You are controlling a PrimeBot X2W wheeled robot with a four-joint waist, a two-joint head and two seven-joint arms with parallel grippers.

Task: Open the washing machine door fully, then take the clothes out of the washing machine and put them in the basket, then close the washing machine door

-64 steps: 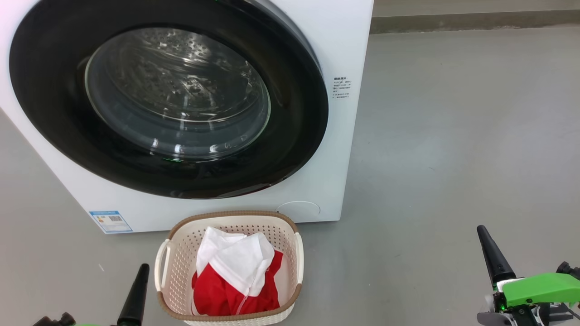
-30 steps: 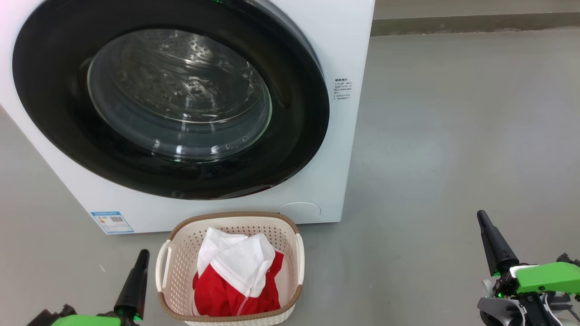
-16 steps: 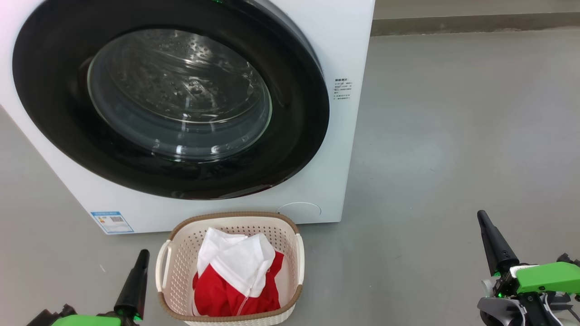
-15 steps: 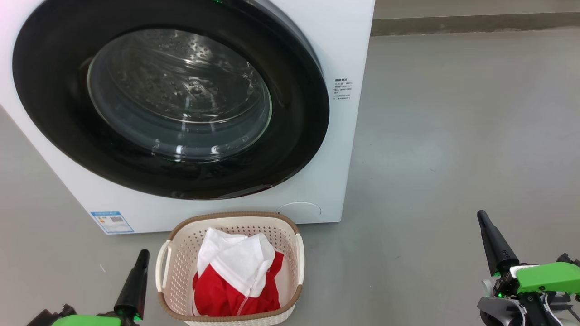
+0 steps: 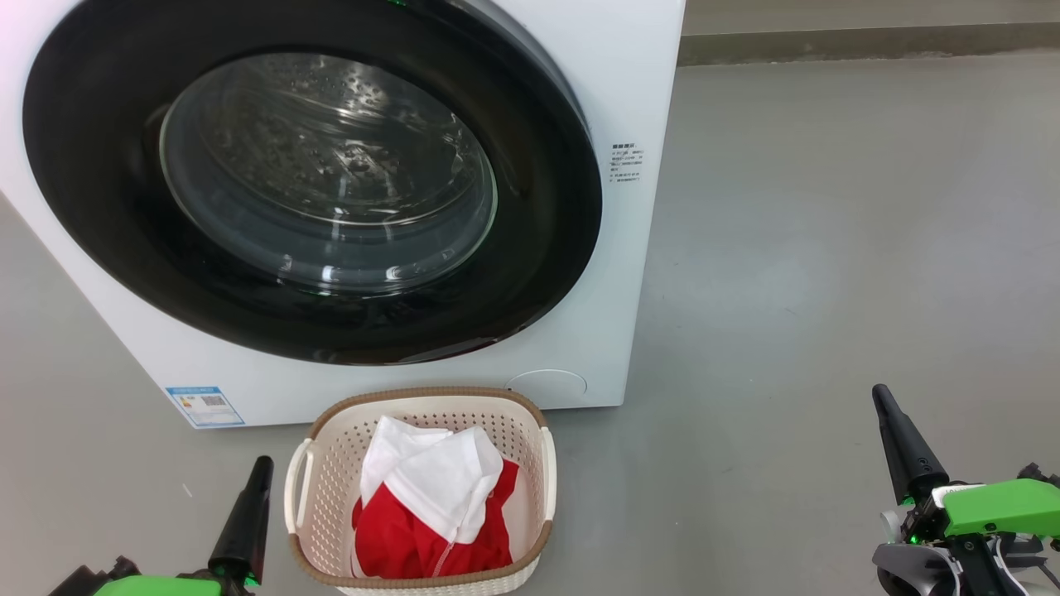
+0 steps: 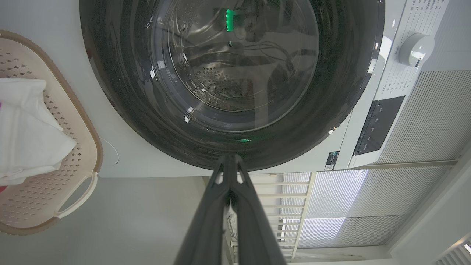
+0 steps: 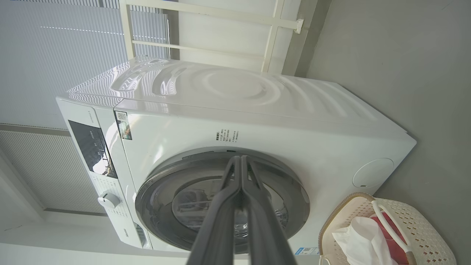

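Each pressed together, the left claw (image 5: 263, 463) and right claw (image 5: 879, 392) flank a cream perforated plastic basket (image 5: 331, 463) of red-and-white clothes (image 5: 431, 497); the black-ringed round glass door (image 5: 542, 207) ahead stands closed.

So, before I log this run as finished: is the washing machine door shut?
Shut: the washing machine door sits flush against the washing machine front, with no gap showing.
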